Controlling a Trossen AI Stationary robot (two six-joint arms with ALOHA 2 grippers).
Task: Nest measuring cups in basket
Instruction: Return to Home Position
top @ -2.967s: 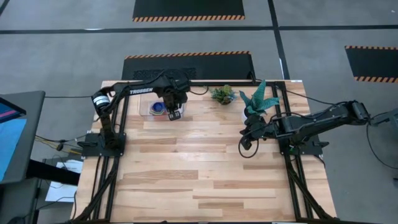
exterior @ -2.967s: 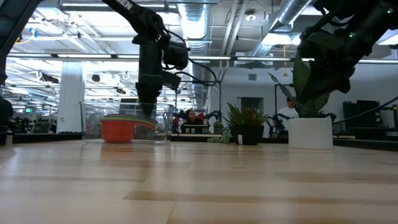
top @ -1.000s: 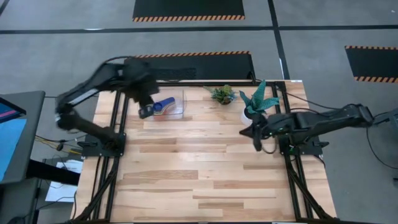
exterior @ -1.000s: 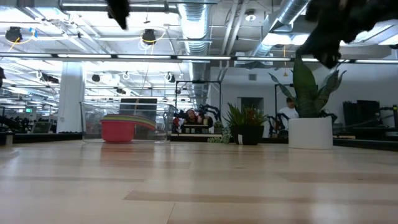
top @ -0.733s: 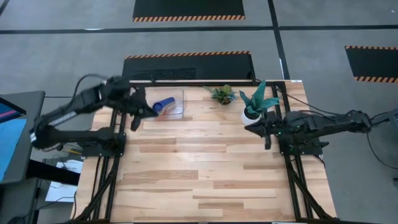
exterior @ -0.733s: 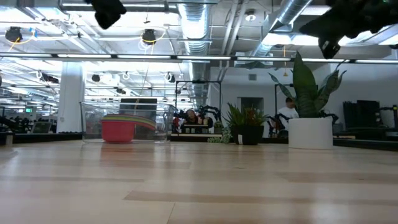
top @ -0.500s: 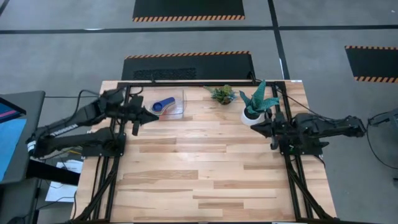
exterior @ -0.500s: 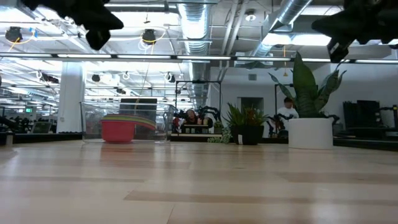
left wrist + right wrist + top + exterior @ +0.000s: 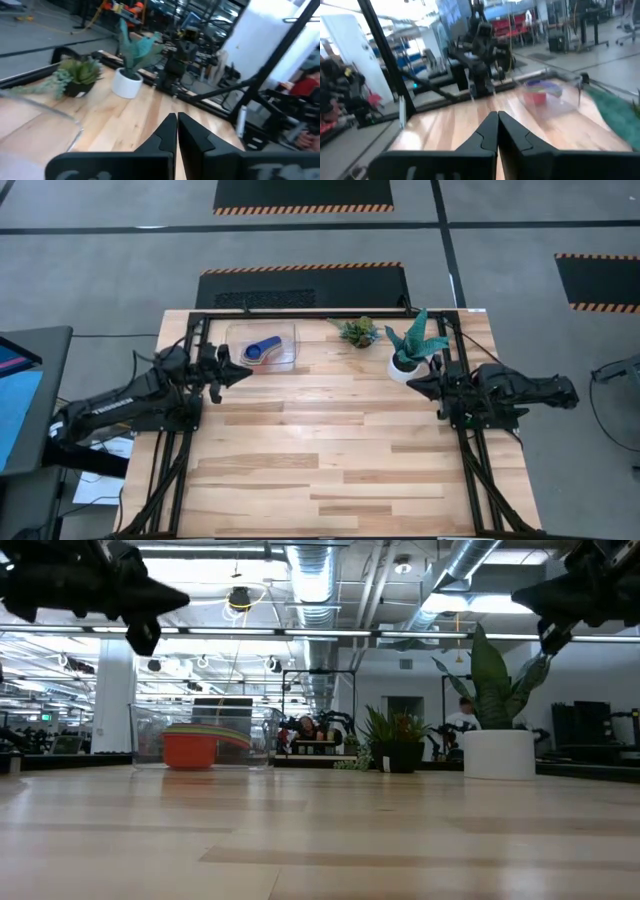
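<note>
Wood comes first: the near planks of the table [image 9: 330, 470] lie bare, and I find no loose cup anywhere on them in the high view. Farther in, at mid-table, both arms are folded back to their own sides, grippers held high above the table. The left gripper [image 9: 238, 373] points inward at the left edge. It is near the basket's front corner and, as far as I can tell, not touching it. The right gripper [image 9: 412, 385] sits at the right edge, just beside the white pot [image 9: 402, 367]. In the left wrist camera I see that arm's fingers [image 9: 162, 137] pressed tip to tip with nothing between them. The right wrist camera shows the same on its side, so both tools are closed and carry nothing. Beyond the left gripper, at the table's far left, stands the basket [image 9: 288, 332] with the measuring cups [image 9: 200, 743] gathered inside as one stack. From above, the dark blue cup [image 9: 263, 349] sits on top. From table height I see the orange cup [image 9: 190, 752] at the bottom, with thin green and yellow rims above it. I cannot count all seven through the clear wall. With no cup outside the basket, I judge the nesting itself finished. What is left looks like only settling the arms in their rest pose, and they seem close to it. Farther along the back edge sits a small succulent [image 9: 357, 332], and far off in the room behind it a person [image 9: 463, 715] is visible.
</note>
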